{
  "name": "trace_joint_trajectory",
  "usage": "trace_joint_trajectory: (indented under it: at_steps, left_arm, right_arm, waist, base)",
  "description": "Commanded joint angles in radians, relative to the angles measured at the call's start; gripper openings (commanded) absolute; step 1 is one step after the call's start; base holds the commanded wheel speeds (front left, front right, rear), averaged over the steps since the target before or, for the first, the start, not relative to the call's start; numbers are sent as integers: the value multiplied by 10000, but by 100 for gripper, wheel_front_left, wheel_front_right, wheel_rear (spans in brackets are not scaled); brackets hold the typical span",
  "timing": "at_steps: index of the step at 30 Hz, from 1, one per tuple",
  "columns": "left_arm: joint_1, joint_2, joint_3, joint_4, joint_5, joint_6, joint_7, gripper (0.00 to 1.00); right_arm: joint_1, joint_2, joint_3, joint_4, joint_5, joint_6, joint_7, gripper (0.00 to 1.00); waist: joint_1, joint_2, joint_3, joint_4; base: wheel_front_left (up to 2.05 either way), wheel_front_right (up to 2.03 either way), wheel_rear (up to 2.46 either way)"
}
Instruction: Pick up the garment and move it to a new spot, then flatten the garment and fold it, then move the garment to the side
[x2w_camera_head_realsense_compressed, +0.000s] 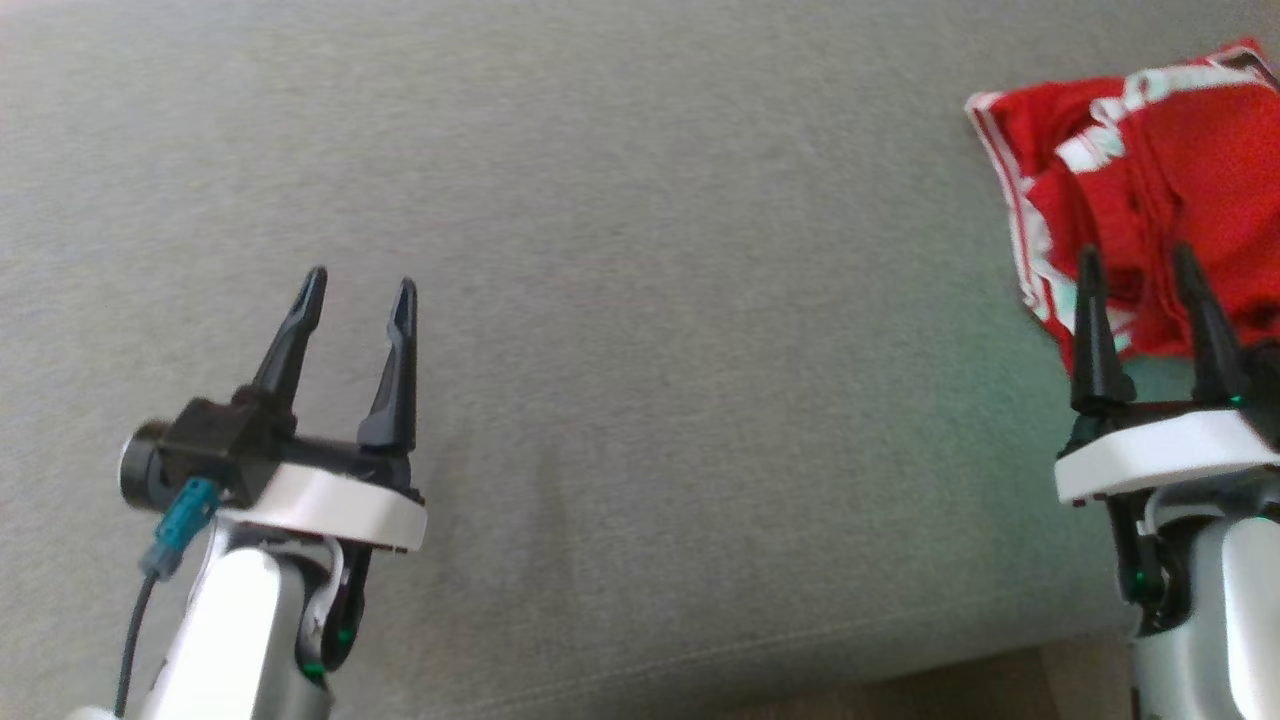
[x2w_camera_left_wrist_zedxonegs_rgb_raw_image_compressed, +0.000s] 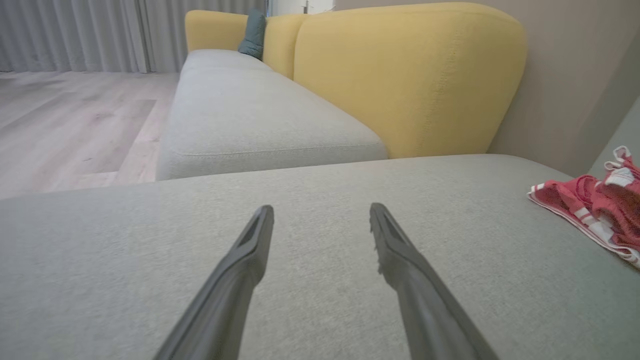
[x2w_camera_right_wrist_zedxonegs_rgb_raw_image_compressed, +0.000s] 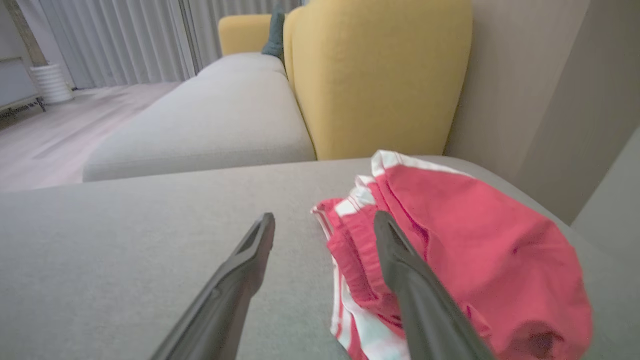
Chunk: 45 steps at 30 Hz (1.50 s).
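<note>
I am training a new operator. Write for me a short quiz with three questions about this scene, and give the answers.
1. The left end effector and the right end effector both stand open over the grey sofa seat. Which one has the red garment with white stripes at its fingers? A) the left; B) the right; C) both.
2. True or false: the garment lies folded flat.
3. Fill in the missing word: the sofa backrest is ___ in colour.

Key: 1 B; 2 false (it lies crumpled); 3 yellow.
</note>
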Motion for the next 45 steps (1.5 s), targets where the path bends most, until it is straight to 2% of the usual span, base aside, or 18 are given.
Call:
trace_joint_trajectory:
  at_steps: [1,9,15,31,45]
  left_arm:
    - [-48,62,411,-287,-21,73,-77,100]
    - [453,15,877,-181,-251,392,-119,100]
    - [689,125,1052,-163,-282,400,-130,100]
    - [1415,248,921,194,-196,399,-136,100]
    - [1586,350,752,148,-218,458,-77,100]
  right_arm:
    - [12,-55,292,-474,50,-9,15,100]
    - [236,-42,1203,-950,385,-9,17,100]
    - [372,-41,1510,-953,520,-9,-19,100]
    - [1427,-40,1471,-1060,684,-9,220,100]
    - [1609,-40,1466,-1121,793,-9,292,100]
  waist:
    - [0,0,-356,459]
    - [0,0,-872,1456]
    - [0,0,-1176,1757]
    - [0,0,-2099,1522]
    - [0,0,-2222,1488]
  base:
    - [0,0,0]
    - [0,0,0]
    - [0,0,0]
    - [0,0,0]
    - [0,0,0]
